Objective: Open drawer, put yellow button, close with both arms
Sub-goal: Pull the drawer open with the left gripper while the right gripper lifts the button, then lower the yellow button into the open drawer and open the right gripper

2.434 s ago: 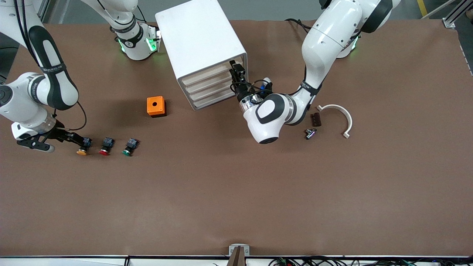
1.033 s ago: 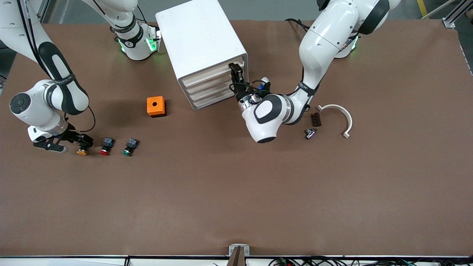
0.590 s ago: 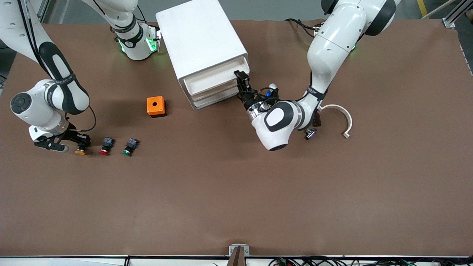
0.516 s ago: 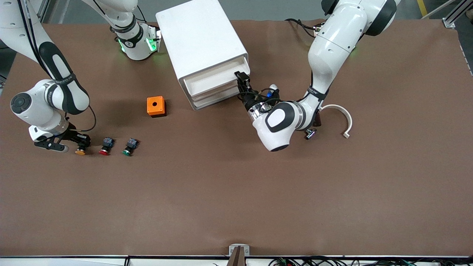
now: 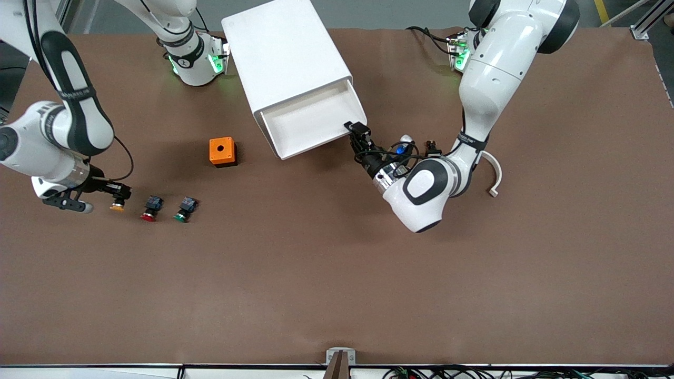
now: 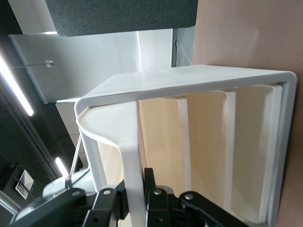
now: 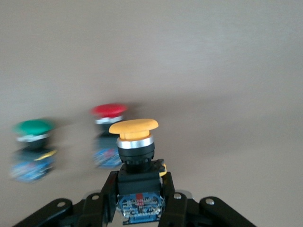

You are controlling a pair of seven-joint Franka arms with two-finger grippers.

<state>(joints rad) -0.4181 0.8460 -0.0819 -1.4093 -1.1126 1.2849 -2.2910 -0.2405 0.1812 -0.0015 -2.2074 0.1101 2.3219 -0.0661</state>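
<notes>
1. I am a robot with two white arms at a brown table (image 5: 337,289). A white cabinet (image 5: 284,52) stands at the end of the table where my bases are, between them.
2. My left gripper (image 5: 359,135) is pinched on the front corner of the drawer (image 5: 310,122), at the corner toward my left arm's end. In my left wrist view the black fingers (image 6: 156,201) clamp the thin white rim.
3. The drawer is the top one and is pulled well out. Its white tray is bare inside. I judge the opening step done, or nearly so.
4. My right gripper (image 5: 117,196) is pressed onto the yellow button (image 5: 117,207) at my right arm's end of the table. My right wrist view shows the fingers (image 7: 106,196) gripping its black body, cap away from my wrist.
5. The button is lifted well off the table; I judge it picked up but not yet carried.
6. A red button (image 5: 150,208) and a green button (image 5: 184,208) lie in a row beside it, toward the table's middle. An orange box (image 5: 221,151) sits between them and the cabinet.
7. Left to do, as I judge it: carry the yellow button to the drawer, drop it in, then push the drawer shut with both arms.
</notes>
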